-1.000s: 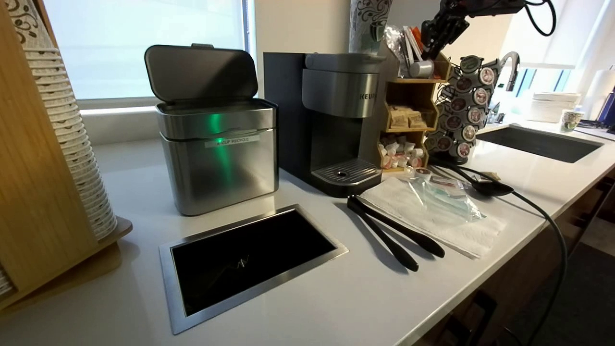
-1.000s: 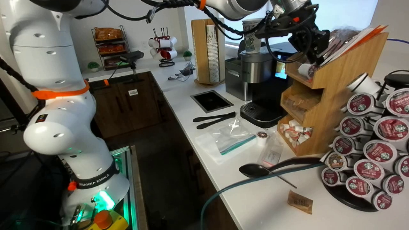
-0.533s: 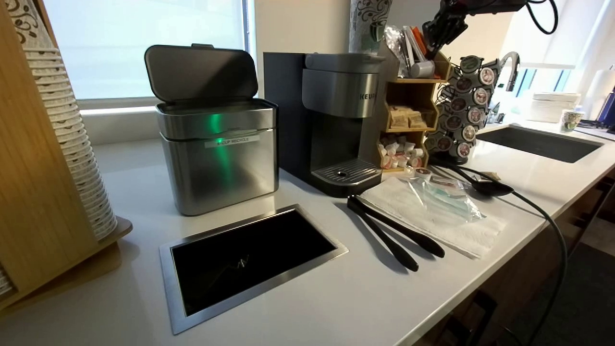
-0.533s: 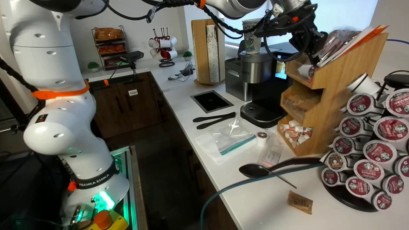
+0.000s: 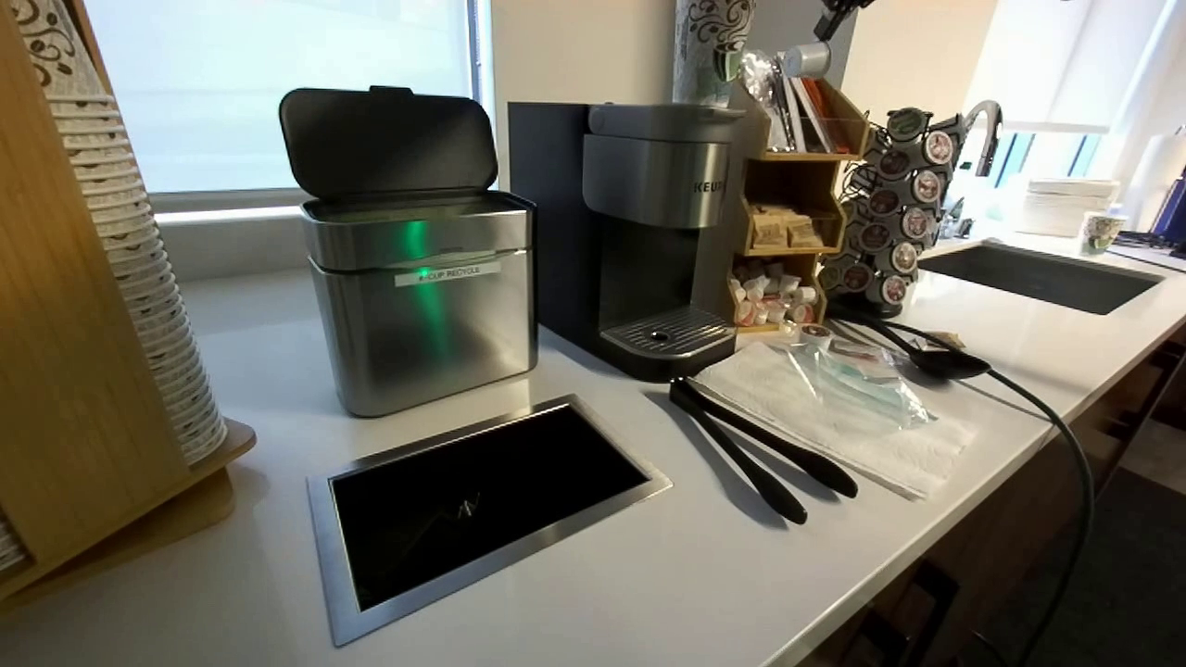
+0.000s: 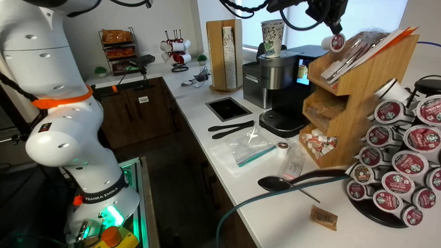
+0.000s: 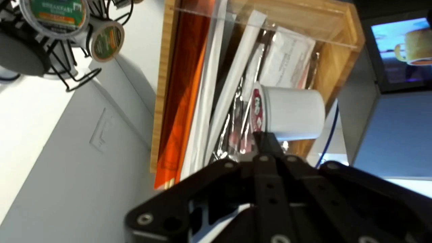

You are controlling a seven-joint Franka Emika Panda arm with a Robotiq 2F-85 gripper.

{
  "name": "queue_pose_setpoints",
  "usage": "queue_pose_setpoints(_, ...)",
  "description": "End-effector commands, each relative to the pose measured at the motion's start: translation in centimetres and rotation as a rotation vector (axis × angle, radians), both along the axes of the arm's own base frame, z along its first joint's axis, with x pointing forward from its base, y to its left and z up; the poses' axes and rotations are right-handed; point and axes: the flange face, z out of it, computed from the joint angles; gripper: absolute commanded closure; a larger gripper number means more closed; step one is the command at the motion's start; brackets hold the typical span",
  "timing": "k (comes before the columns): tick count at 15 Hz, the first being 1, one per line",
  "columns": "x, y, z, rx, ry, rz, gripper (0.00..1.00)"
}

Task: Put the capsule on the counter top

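The capsule is a white cup with a maroon lid (image 6: 332, 42), lying sideways. It also shows in an exterior view (image 5: 807, 59) and in the wrist view (image 7: 293, 111). My gripper (image 6: 337, 30) is shut on the capsule's rim near the lid and holds it above the top bin of the wooden organizer. In the wrist view the closed fingertips (image 7: 266, 136) meet at the rim. In an exterior view only the finger ends (image 5: 827, 30) show at the top edge. The white counter top (image 5: 649, 574) lies well below, and it also shows in an exterior view (image 6: 286, 220).
The wooden organizer (image 6: 365, 117) stands beside the coffee maker (image 5: 658, 176), which bears a tall cup. A capsule carousel (image 6: 396, 155) is close by. Tongs (image 5: 741, 454), a plastic bag (image 6: 251, 148), another capsule (image 6: 282, 148), a black spoon (image 6: 275, 184) and a cable lie on the counter.
My gripper has risen with the capsule, lifting it out of the organizer's top bin to above it. The arm has moved up. The other objects have stayed in place.
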Motion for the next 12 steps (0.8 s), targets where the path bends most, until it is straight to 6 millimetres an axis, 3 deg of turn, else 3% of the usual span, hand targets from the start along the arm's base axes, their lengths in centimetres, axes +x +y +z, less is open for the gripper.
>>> queue_pose_setpoints(1, -3.7, 1.3, 1.8, -0.014, 0.037, 0.077, 1.0)
queue_pose_setpoints(9, -15.1, 0.6, -0.6, 0.142, 0.298, 0.195, 1.0)
queue_pose_setpoints(10, -11.9, 0.5, 0.1, 0.084, 0.286, 0.156, 0.99)
queue_pose_setpoints(12, -13.9, 0.2, 0.0, 0.112, 0.289, 0.169, 0.99)
